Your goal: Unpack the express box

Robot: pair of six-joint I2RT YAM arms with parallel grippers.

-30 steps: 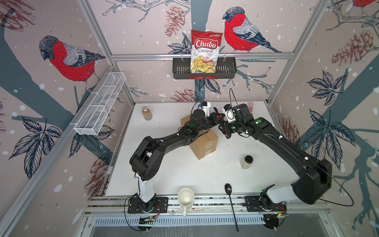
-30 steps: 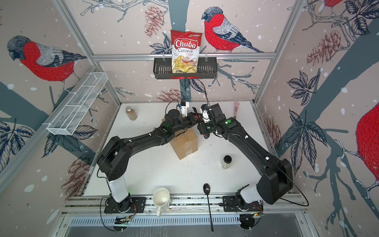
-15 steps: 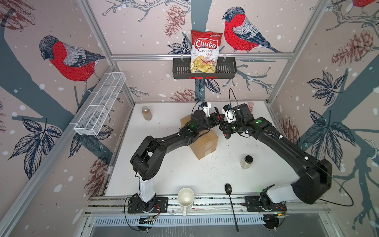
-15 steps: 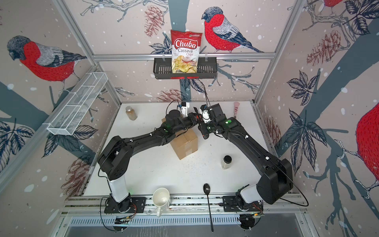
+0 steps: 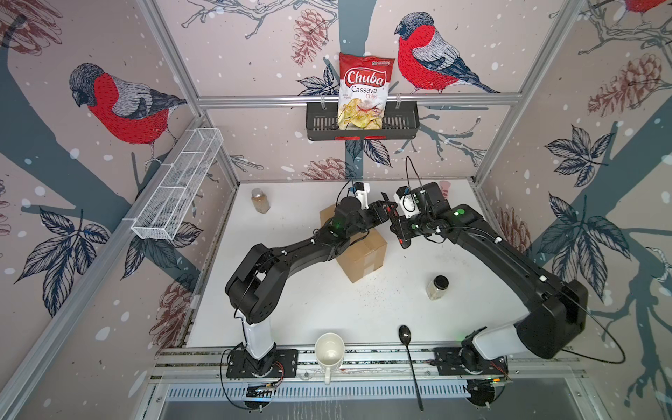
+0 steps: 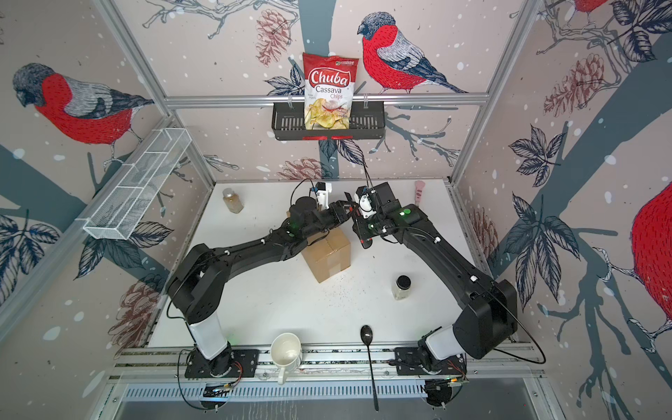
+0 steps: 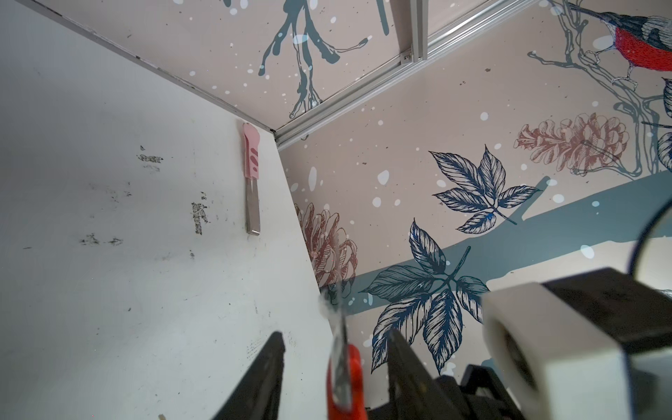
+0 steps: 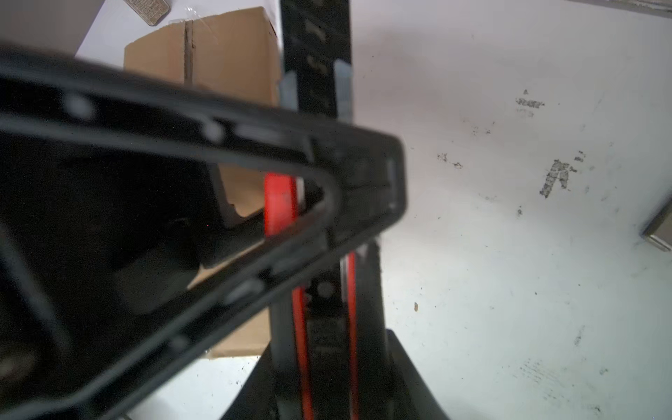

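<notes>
The express box (image 5: 362, 254) sits closed mid-frame on your scuffed white table (image 5: 327, 312), inside bird-papered walls (image 5: 254, 152). Your left gripper (image 7: 334, 340) stands parted around a red cutter (image 7: 345, 382). Your right gripper (image 5: 399, 232) clamps it, both above the box's upper right edge. Box and arms sit where they were a second ago.

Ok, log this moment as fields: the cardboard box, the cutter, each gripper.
box: plain brown cardboard carton, flaps closed, standing on the white table
cutter: red-handled metal-bladed knife, in the air beside the carton
left gripper: open, fingers either side of the knife, clear of it
right gripper: shut on the knife
</notes>
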